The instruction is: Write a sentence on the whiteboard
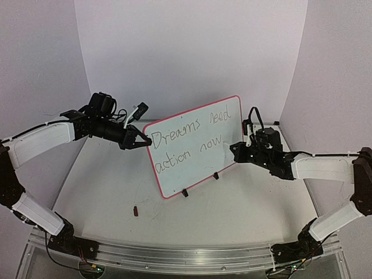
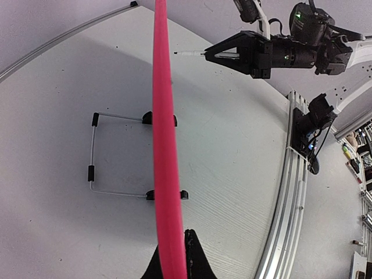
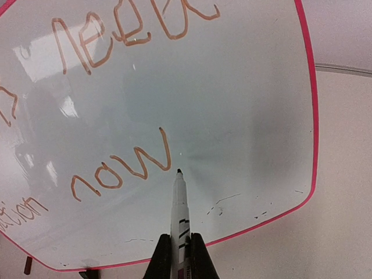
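— Red-framed glossy white rectangular whiteboard (image 1: 203,171) stands tilted mid-table. Left gripper (image 1: 138,141) pinches its left edge, jaws closed on the frame.
— We read the thin dark slanted handwritten sentence (image 1: 189,142), two lines, ending "now".
— Right gripper (image 3: 180,256) clamps the slim white marker pen (image 3: 179,203), long axis aimed at the face, tip just right of the "w". Contact we can't tell.

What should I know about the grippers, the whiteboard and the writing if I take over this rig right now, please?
Left gripper: shut on the left edge of the whiteboard, steadying it.
Right gripper: shut on the marker, tip just past "now"; contact unclear.
Done: the sentence reads "Dreams need action now", two lines.
Left: probably only lifting the marker away and releasing the whiteboard.
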You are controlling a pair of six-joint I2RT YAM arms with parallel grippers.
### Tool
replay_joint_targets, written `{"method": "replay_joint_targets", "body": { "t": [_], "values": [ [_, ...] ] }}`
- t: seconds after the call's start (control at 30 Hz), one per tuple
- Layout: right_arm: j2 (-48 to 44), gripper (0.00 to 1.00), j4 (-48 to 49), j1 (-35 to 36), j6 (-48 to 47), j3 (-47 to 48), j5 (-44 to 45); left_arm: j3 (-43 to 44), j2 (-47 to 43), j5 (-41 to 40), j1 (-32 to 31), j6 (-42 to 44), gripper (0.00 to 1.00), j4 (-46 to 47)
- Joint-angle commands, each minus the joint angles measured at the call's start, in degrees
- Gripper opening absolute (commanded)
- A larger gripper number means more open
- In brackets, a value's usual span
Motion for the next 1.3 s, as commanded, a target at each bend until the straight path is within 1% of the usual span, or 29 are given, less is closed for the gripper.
{"method": "replay_joint_targets", "body": {
  "t": [0.0, 0.57, 0.9, 0.97, 1.07, 1.27],
  "values": [
    [2.06, 0.0, 2.54, -0.14, 0.02, 1.66, 0.75, -1.72, 2.24, -1.24, -1.8, 2.6, 0.0, -7.53],
    [5.5, 0.0, 3.17, -0.14, -1.15, 4.38, 0.73, -1.76, 2.3, -1.33, -1.81, 2.65, 0.0, -7.53],
    [5.28, 0.0, 3.19, -0.14, -1.2, 4.25, 0.78, -1.67, 2.29, -1.42, -1.8, 2.66, 0.0, -7.62],
    [4.25, 0.0, 3.19, -0.14, -0.81, 3.48, 0.81, -1.72, 2.17, -1.52, -1.8, 2.65, 0.0, -7.61],
    [0.03, 0.0, 3.1, -0.14, 0.14, 1.43, 2.54, -1.72, 1.91, -1.86, -1.82, 2.78, 0.0, -7.84],
    [-11.27, 0.0, -0.13, -0.14, 0.77, -3.1, 5.01, -1.67, -0.26, -4.38, -1.72, 3.14, 0.0, -9.82]
  ]
}}
